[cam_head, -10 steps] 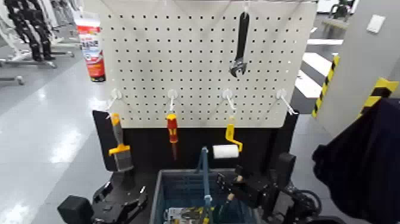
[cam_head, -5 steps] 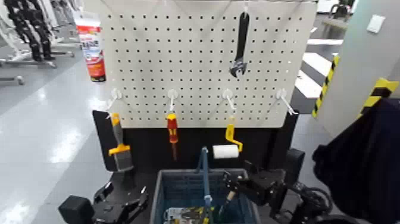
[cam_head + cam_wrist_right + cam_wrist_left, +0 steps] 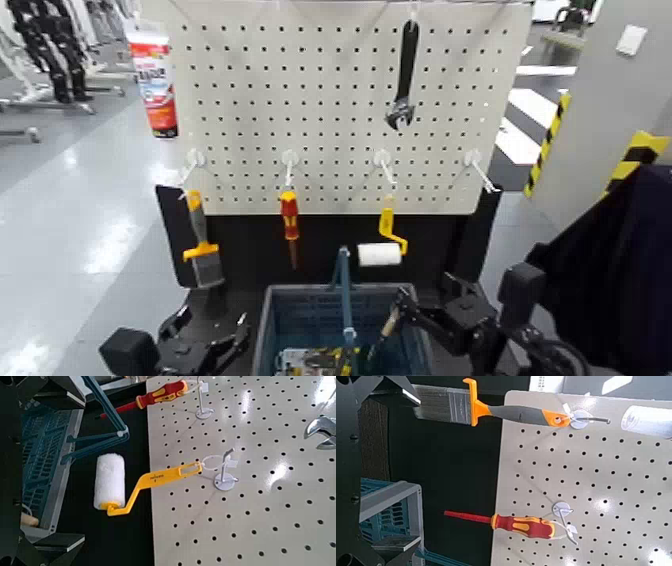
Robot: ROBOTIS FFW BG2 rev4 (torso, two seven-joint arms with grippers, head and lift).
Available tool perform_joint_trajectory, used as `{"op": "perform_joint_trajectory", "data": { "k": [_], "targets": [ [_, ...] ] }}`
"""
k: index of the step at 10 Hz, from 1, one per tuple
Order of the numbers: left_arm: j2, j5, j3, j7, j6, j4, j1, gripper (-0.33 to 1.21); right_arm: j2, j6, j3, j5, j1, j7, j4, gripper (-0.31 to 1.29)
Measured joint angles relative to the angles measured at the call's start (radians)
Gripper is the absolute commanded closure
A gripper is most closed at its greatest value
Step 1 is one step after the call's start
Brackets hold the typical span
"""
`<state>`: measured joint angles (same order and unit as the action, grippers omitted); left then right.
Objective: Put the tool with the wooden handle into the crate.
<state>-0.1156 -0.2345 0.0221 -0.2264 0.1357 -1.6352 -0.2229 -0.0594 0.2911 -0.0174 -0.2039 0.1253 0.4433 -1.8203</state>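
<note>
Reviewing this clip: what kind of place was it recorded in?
Probably a robotics lab or workshop: a pegboard hung with hand tools, a hard glossy floor, and yellow-and-black striped tape by the wall.

No wording can be read for certain.
Small print stands on the white-and-red tube (image 3: pixel 154 88) at the pegboard's (image 3: pixel 300 100) left edge in the head view, its letters too blurred to make out; a short dark marking runs along the yellow handle of the paint roller (image 3: pixel 162 476), too small to read. Black-and-yellow warning stripes (image 3: pixel 547 142) mark the edge by the grey wall (image 3: pixel 625 90), without legible lettering.
</note>
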Motion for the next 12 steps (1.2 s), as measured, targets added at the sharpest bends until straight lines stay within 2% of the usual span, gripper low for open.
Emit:
{"op": "perform_joint_trajectory", "data": {
  "k": [3, 7, 10, 12],
  "targets": [
    [-0.001, 0.0, 0.001, 0.0, -0.004, 0.0, 0.001, 0.1, 0.03, -0.107, 0.026, 0.055, 0.095, -0.107, -0.052, 0.13],
    [-0.003, 0.001, 0.004, 0.002, -0.012, 0.001, 0.005, 0.1, 0.042, -0.241, 0.027, 0.082, 0.192, -0.226, -0.069, 0.13],
    [-0.004, 0.001, 0.001, 0.001, -0.015, -0.001, 0.005, 0.1, 0.053, -0.287, 0.022, 0.122, 0.242, -0.254, -0.081, 0.13],
    [-0.005, 0.001, 0.0, 0.001, -0.014, -0.003, 0.001, 0.1, 0.054, -0.292, 0.015, 0.147, 0.266, -0.271, -0.097, 0.13]
  ]
}}
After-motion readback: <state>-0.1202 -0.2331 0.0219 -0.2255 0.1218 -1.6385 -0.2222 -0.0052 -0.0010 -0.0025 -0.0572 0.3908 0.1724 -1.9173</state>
